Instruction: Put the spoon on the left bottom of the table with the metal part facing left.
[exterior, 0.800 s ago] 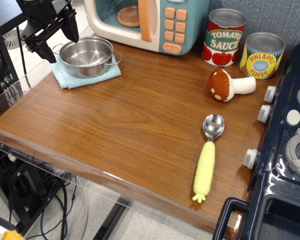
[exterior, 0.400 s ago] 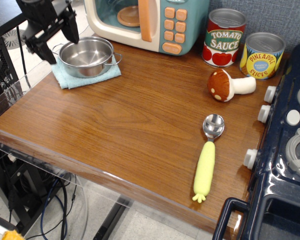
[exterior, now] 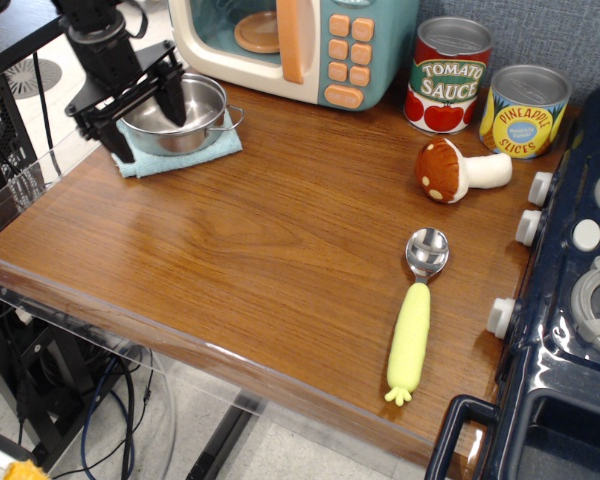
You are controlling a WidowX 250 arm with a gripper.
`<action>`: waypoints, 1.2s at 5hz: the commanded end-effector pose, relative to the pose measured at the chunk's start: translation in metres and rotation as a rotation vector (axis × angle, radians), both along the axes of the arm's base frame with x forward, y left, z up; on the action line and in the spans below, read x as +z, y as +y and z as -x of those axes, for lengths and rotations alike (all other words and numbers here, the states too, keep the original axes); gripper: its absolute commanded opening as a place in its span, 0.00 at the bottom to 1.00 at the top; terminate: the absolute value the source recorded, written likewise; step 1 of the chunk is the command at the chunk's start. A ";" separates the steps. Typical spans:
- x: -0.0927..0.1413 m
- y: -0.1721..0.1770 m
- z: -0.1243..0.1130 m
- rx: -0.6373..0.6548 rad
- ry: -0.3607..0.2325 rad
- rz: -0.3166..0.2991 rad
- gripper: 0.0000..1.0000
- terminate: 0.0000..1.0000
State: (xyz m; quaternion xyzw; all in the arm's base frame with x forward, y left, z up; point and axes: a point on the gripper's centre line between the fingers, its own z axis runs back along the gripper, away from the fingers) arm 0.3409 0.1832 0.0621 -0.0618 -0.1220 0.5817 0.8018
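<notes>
Reaching has barely begun: the gripper (exterior: 146, 119), fingers spread and holding nothing, is hovering at 10 o'clock beside the steel pot (exterior: 177, 113), well apart from the spoon (exterior: 417, 314). That spoon is lying at 4 o'clock on the worktop (exterior: 250, 240), its metal part (exterior: 427, 250) pointing toward 12 o'clock. Next move calls for crossing over and pinching the handle. The pot is sitting empty on a blue cloth (exterior: 140, 161).
</notes>
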 end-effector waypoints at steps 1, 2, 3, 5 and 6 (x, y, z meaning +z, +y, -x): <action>0.048 -0.040 0.003 -0.239 -0.124 -0.093 1.00 0.00; 0.047 -0.083 0.009 -0.445 -0.100 -0.122 1.00 0.00; 0.045 -0.116 0.018 -0.604 -0.087 -0.127 1.00 0.00; 0.025 -0.170 0.033 -0.847 -0.023 -0.180 1.00 0.00; 0.018 -0.193 0.043 -0.929 -0.022 -0.209 1.00 0.00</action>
